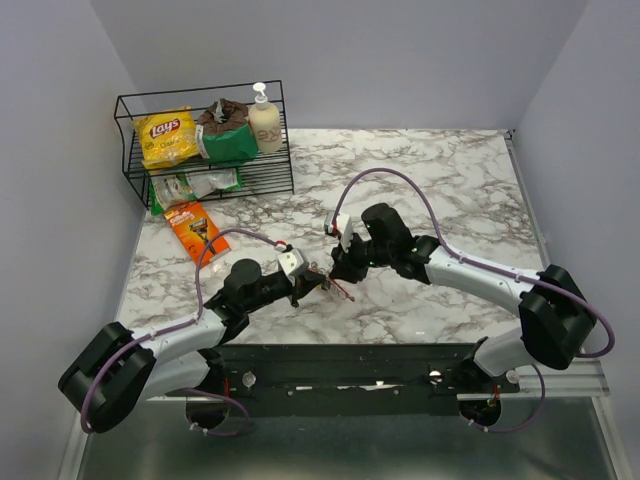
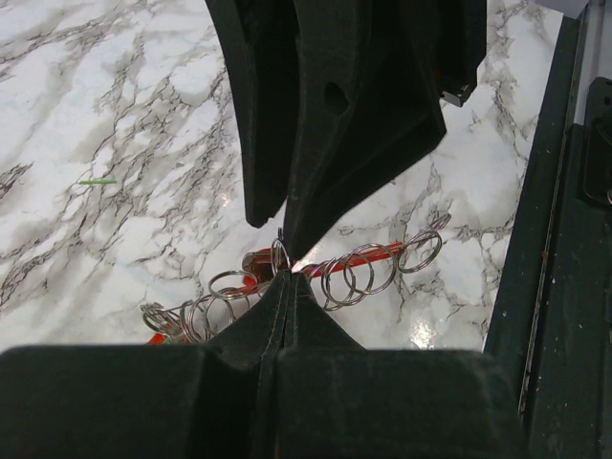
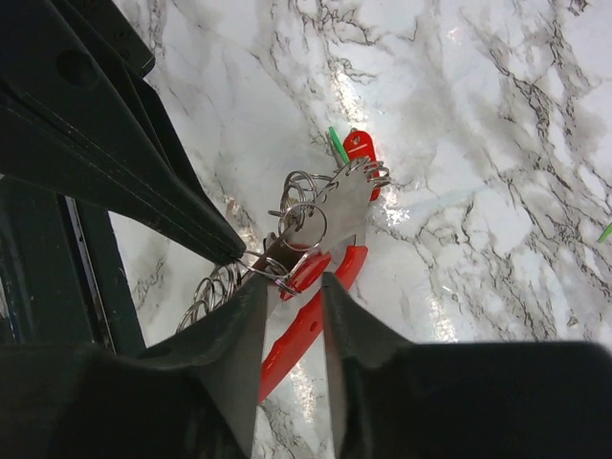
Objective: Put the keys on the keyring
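Presently pinches one ring [image 2: 279, 254] of the keyring [image 3: 308, 314] in the clenched left pincer [image 2: 284, 277], tip to tip with the slightly parted right pincer [image 3: 290, 287], astride it lengthwise.

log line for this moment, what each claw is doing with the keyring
left claw: shut on a keyring coil | right claw: straddling that same coil, grip unclear | red-headed key: beside the coils

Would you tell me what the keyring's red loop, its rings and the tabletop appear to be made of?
Red loop: glossy plastic, probably, by its smooth sheen. Rings: bright metal wire, silvery glints. Tabletop: polished marble or marble-look laminate; veined, reflective.
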`<state>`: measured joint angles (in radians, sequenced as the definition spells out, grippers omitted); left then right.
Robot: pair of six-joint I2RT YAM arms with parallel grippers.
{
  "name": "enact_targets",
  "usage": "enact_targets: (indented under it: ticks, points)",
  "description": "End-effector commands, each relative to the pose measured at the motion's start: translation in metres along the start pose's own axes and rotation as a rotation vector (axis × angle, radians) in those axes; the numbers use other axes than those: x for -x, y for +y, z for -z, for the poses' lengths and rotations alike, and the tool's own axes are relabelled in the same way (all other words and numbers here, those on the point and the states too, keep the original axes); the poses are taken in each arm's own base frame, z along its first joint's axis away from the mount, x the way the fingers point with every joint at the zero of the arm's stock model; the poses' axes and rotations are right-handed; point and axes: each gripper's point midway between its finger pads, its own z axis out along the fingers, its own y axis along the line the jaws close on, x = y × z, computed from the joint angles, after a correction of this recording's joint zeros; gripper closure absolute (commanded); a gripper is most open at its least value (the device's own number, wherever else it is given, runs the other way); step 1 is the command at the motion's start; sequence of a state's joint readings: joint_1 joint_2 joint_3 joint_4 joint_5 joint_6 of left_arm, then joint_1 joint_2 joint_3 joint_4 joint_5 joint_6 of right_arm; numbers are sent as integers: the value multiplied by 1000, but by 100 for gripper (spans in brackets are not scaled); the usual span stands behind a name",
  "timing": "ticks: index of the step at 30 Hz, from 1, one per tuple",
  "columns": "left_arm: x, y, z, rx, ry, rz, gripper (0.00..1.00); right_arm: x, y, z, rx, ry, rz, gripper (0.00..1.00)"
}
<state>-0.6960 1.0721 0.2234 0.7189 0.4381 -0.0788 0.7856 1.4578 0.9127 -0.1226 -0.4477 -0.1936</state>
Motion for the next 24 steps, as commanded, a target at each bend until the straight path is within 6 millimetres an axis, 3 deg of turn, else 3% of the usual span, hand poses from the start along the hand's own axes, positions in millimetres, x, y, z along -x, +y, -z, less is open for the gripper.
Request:
enact_targets:
  ticks: [1, 6, 12, 16, 24]
  points:
    - [23, -7, -1, -24, -86, -41, 100, -1, -3, -3, -9, -8, -1, 58]
    - [21, -6, -1, -19, -79, -39, 100, 4, -6, 9, -52, -31, 23, 39]
    - [22, -7, 1, -22, -82, -53, 100, 18, -12, 30, -127, -85, 81, 23]
    - [21, -7, 1, -23, -79, -59, 100, 28, -10, 39, -141, -131, 107, 20]
    - [19, -6, 1, -18, -74, -57, 100, 18, -4, 33, -98, -117, 97, 19]
